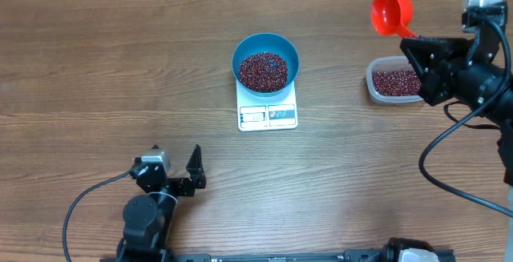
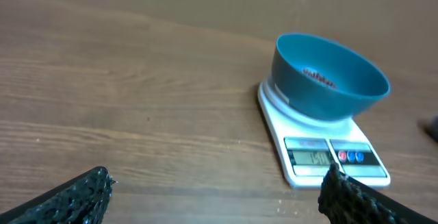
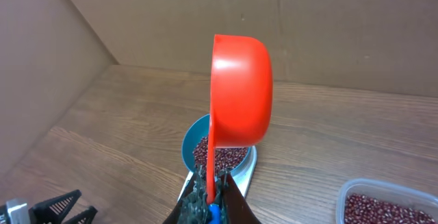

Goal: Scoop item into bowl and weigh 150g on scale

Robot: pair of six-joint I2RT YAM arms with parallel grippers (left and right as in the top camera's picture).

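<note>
The blue bowl (image 1: 266, 62) stands on the white scale (image 1: 268, 114) at mid table, with a heap of dark red-brown beans (image 1: 263, 70) in it. More beans fill a clear tub (image 1: 393, 81) at the right. Above and beside that tub my right gripper (image 1: 410, 39) is shut on the handle of a red scoop (image 1: 392, 12); the scoop (image 3: 236, 90) is turned on its side, its inside visible from overhead. My left gripper (image 1: 178, 166) is open near the front edge with nothing in it. In the left wrist view the bowl (image 2: 328, 77) and the scale (image 2: 328, 155) lie ahead to the right.
Brown cardboard walls (image 3: 68, 59) close off the back and side of the wooden table (image 1: 96, 78). Black cables (image 1: 449, 178) trail from the right arm along the table's right side, and another (image 1: 88, 198) runs by the left arm.
</note>
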